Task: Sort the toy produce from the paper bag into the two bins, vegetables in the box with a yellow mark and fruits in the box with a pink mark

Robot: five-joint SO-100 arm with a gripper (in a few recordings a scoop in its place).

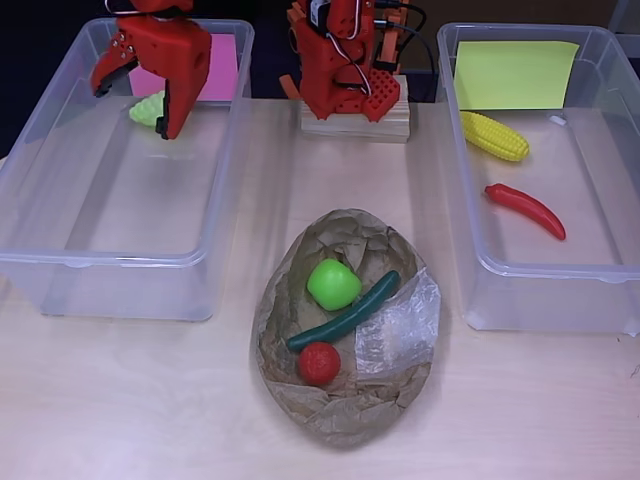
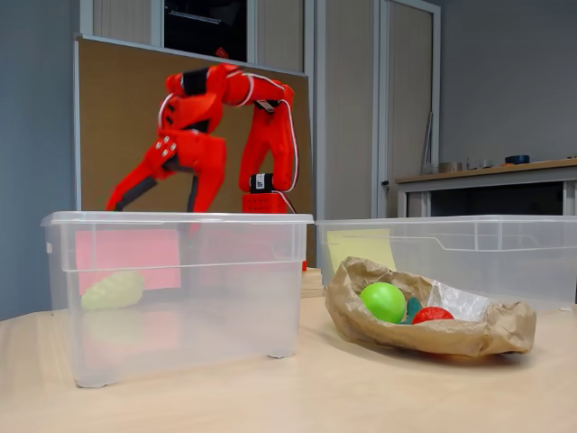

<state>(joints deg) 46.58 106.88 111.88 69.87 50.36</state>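
The pale wooden surface (image 1: 150,400) carries two clear plastic bins with a crumpled paper bag (image 1: 345,400) between them, nearer the front edge in the overhead view. Left of the bag stands the bin with the pink mark (image 1: 60,180); the pink note (image 1: 222,70) lies at its far end, and a pale green ridged toy (image 1: 147,108) rests on its floor beside the note. Right of the bag, the bin with the yellow mark (image 1: 600,180) holds a yellow corn cob (image 1: 494,136) and a red chilli (image 1: 527,209). The red arm's end effector (image 1: 130,105) hangs over the pink-marked bin above the green toy, fingers spread apart and holding nothing. Inside the bag lie a green apple (image 1: 333,284), a dark green cucumber (image 1: 345,312) and a small red tomato-like ball (image 1: 319,362)
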